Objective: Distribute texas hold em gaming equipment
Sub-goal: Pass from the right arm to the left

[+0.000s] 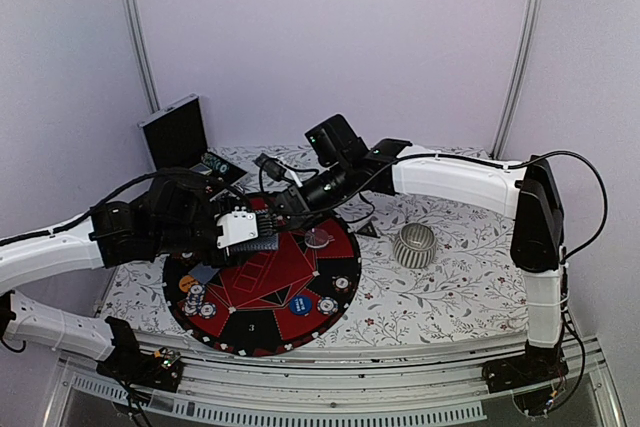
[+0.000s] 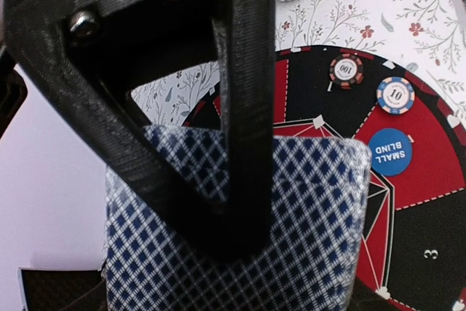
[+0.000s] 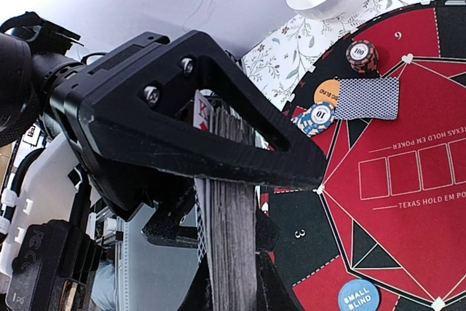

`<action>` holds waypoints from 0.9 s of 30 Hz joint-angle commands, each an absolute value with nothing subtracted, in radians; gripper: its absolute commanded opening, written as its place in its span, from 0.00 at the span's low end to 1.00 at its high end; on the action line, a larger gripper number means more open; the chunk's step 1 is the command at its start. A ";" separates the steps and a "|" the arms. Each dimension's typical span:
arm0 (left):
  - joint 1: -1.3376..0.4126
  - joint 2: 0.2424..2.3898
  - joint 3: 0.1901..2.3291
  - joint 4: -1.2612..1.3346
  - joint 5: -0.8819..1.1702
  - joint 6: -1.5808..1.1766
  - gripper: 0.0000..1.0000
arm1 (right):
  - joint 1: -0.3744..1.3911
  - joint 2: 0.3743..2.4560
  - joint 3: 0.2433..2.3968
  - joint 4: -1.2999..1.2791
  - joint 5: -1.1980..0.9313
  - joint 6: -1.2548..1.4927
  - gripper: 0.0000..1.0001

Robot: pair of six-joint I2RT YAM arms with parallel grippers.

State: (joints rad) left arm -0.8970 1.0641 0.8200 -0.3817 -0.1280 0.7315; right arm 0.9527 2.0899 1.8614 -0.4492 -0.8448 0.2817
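The deck (image 1: 263, 244) is up over the far-left rim of the poker mat (image 1: 300, 272), standing on edge, and it looks clamped in my left gripper (image 1: 254, 239). My right gripper (image 1: 290, 209) sits right at the deck's top edge, coming in from the right. Both fingers show, yet I can't tell if it's pinching a card, but it's the arm placed to peel one off.

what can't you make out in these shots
1. Right gripper: open or shut unclear; its fingers flank the deck in the right wrist view, too small from the top.
2. Deck's lower part: cut off by the bottom edge in both wrist views.
3. Chip values: too small in the top view.
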 commanded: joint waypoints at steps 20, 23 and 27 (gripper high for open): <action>-0.908 1.023 0.833 -0.343 -0.131 0.698 0.64 | 0.963 2.117 1.918 -0.447 -0.779 0.302 0.59; -0.907 1.022 0.830 -0.335 -0.146 0.693 0.64 | 0.962 2.115 1.905 -0.452 -0.772 0.301 0.63; -0.908 1.022 0.823 -0.323 -0.159 0.679 0.62 | 0.957 2.109 1.891 -0.472 -0.754 0.295 0.65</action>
